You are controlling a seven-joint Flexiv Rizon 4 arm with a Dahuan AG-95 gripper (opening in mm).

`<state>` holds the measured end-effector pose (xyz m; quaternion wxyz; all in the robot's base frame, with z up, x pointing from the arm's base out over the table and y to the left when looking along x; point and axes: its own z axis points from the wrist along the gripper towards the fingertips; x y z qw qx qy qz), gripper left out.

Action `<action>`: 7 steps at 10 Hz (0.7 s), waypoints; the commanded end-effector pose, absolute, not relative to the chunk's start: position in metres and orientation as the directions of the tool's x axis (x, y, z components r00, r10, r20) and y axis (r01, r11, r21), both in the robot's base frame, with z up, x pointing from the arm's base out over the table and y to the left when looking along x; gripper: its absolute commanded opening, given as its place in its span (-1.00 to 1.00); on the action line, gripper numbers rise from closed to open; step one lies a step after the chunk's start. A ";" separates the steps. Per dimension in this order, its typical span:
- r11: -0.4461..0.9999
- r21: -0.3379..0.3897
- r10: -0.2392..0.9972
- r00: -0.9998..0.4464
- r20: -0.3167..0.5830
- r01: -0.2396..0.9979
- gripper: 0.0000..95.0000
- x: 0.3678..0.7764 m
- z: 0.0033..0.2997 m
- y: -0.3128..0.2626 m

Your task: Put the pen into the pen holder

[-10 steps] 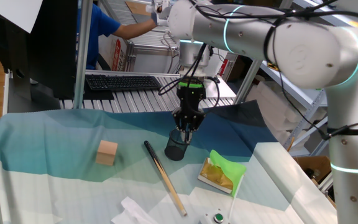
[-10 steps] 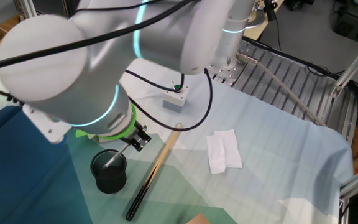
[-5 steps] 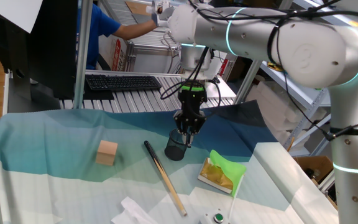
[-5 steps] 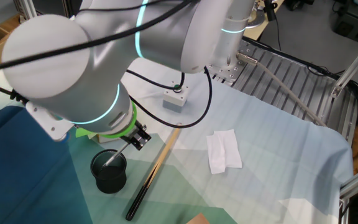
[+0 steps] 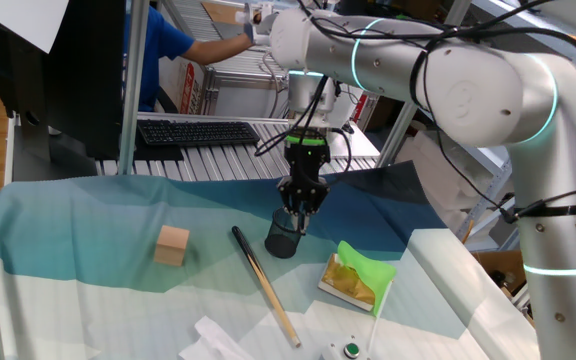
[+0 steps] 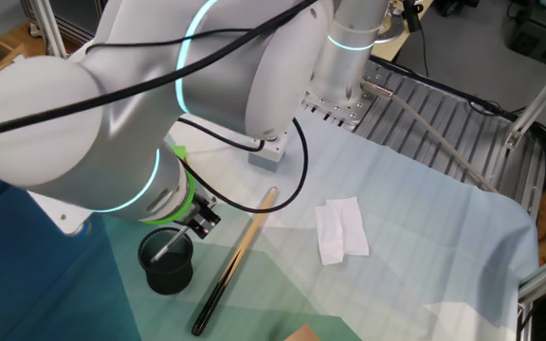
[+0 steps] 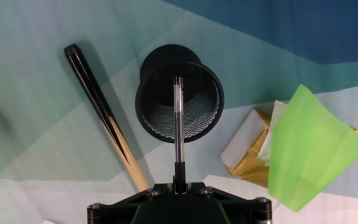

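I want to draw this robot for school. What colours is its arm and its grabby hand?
The big rounded silvery-grey arm has glowing turquoise rings at its joints and thin black cables looping along it. A bright green band sits above the small black two-finger gripper.

The arm reaches down from the far edge of the bench, wrist tilted, gripper (image 5: 301, 212) pointing down at a slant, fingers pinched together.

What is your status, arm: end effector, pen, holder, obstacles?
End effector shut on pen. Pen tip over pen holder mouth, not released. Wooden stick beside holder, clear of path.
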<state>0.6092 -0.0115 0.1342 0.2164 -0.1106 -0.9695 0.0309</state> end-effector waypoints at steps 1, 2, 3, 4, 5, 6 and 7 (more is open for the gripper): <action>0.971 -0.116 0.238 -0.876 0.420 0.208 -1.00 0.609 0.132 -0.012; 0.970 -0.121 0.243 -0.871 0.427 0.212 -1.00 0.610 0.130 -0.012; 0.970 -0.122 0.244 -0.867 0.434 0.212 -1.00 0.611 0.128 -0.012; 0.970 -0.122 0.242 -0.866 0.437 0.210 -1.00 0.610 0.127 -0.013; 0.971 -0.121 0.241 -0.863 0.444 0.208 -1.00 0.611 0.124 -0.015; 0.970 -0.123 0.241 -0.859 0.451 0.208 -1.00 0.611 0.123 -0.015; 0.970 -0.124 0.242 -0.856 0.456 0.209 -1.00 0.612 0.122 -0.015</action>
